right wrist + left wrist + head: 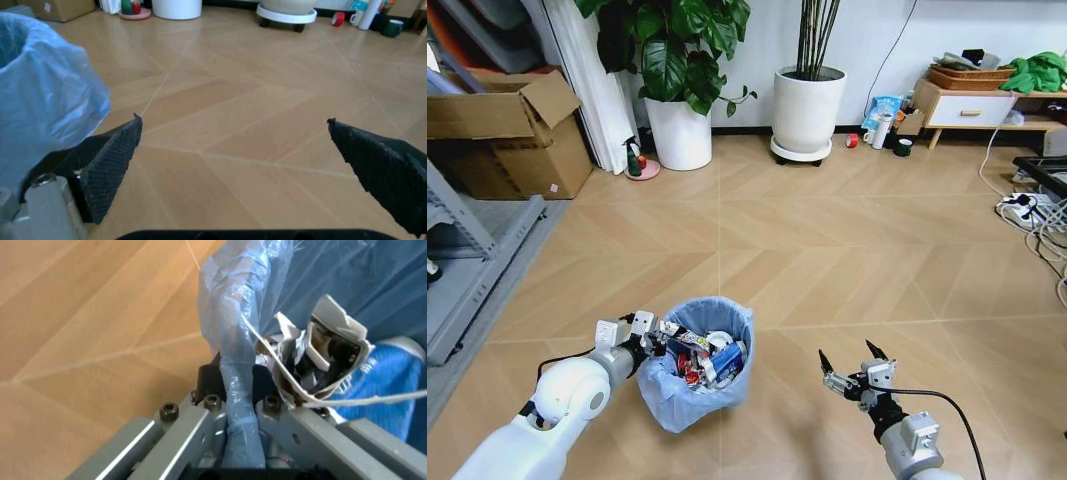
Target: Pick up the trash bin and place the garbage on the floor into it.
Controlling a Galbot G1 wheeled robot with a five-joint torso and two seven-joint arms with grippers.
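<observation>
While its dark body stays hidden under the crinkly light blue liner, the trash bin (699, 362) is held off the floor (827, 250) low in the head view, left of centre. Inside it lies the garbage (709, 357): crumpled white paper, red-and-silver wrappers and a blue packet heaped together, the single pieces hard to separate. Print shows on the wrappers, but none of it can be read. The left gripper (664, 334) sits at the bin's near left rim, its fingers closed on the rim and the bag; the left wrist view shows blue plastic (239, 385) pinched between the metal fingers (180, 432), with torn white wrapper just beside. The right gripper (845, 362) hovers above bare floor to the bin's right, apart from it, its black textured pads (107, 162) spread wide and holding nothing. Both forearms are cut off by the head view's lower edge.
</observation>
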